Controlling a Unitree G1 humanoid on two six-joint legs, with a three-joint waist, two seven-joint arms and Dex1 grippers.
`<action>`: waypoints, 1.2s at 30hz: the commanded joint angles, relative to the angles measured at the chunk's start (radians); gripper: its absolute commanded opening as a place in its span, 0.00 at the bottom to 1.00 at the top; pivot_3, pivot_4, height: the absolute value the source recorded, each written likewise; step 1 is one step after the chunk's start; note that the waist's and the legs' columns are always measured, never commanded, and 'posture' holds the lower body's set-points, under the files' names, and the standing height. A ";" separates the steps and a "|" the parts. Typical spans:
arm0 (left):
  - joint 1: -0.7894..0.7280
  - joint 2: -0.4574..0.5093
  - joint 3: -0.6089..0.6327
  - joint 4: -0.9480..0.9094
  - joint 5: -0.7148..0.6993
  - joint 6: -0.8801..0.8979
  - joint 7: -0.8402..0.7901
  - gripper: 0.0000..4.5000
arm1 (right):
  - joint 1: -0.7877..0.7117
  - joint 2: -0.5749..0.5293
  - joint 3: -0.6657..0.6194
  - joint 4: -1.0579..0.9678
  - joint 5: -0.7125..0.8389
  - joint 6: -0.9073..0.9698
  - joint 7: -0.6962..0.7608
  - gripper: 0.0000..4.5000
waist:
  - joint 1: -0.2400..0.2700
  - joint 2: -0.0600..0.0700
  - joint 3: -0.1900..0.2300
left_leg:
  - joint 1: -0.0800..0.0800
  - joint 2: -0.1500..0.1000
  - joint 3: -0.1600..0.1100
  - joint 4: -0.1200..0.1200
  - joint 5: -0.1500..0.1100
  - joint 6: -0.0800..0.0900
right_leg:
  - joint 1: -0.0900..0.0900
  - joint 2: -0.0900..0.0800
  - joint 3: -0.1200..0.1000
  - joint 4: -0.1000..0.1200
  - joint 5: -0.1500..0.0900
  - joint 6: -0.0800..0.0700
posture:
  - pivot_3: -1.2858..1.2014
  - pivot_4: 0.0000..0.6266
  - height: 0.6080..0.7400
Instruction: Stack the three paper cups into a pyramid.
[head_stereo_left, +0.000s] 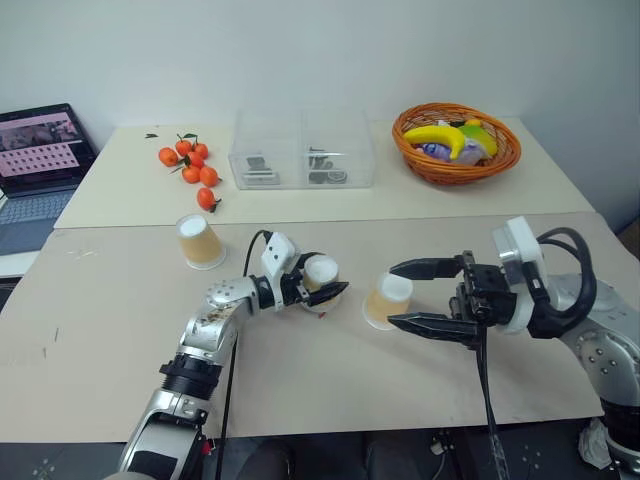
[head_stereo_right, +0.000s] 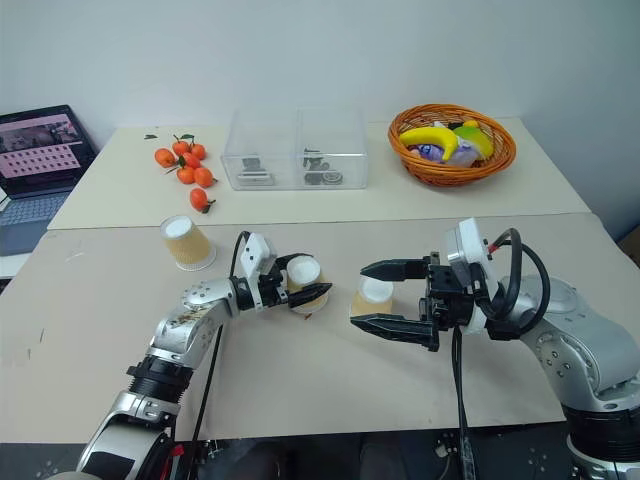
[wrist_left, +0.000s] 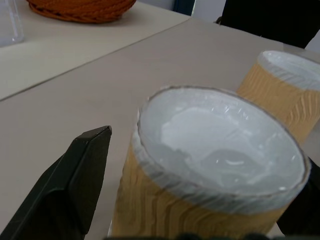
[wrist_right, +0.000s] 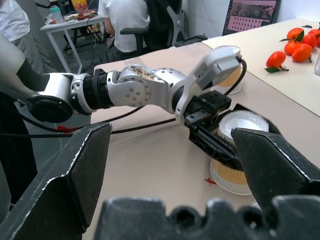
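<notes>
Nearest, the right claw (head_stereo_left: 412, 294) is spread wide above one upturned paper cup (head_stereo_left: 387, 299) on the tabletop (head_stereo_left: 120, 330), gripping nothing. Beside it, a second cup (head_stereo_left: 320, 283) is flanked by the left claw (head_stereo_left: 322, 290), opened off its sides. The third cup (head_stereo_left: 199, 241) stands farther left.

I see cup (wrist_left: 215, 170) between left fingers: ribbed tan paper, glossy white base | fingers (wrist_left: 65, 185): matt black plastic | table (wrist_left: 100, 100): matt beige

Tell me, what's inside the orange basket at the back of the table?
The orange basket holds a yellow banana, something green and something purple. Whatever lies lower down is hidden by its wall and the things on top.
</notes>
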 joint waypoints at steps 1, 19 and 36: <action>0.049 0.059 0.089 -0.206 -0.077 0.067 0.028 1.00 | -0.019 -0.018 -0.024 -0.010 0.018 -0.004 0.015 1.00 | -0.004 0.000 0.000 | 0.000 0.000 0.000 0.000 0.000 0.000 | -0.001 0.000 0.000 0.000 0.000 0.000 | 0.52 0.24 0.93; 0.427 0.218 0.527 -0.541 -0.250 0.289 0.330 1.00 | -0.143 0.060 0.011 0.178 -0.209 -0.157 -0.068 1.00 | -0.003 0.000 0.000 | 0.001 0.001 0.002 -0.001 0.000 0.000 | -0.001 0.000 0.000 0.000 0.001 -0.002 | 0.52 0.24 0.93; 0.375 0.238 0.501 -0.201 -0.090 0.096 0.365 1.00 | -0.143 0.063 0.016 0.166 -0.200 -0.136 -0.035 1.00 | 0.003 0.000 0.000 | 0.001 0.001 0.002 -0.001 0.000 -0.001 | -0.002 0.000 0.000 0.000 0.001 -0.002 | 0.52 0.24 0.93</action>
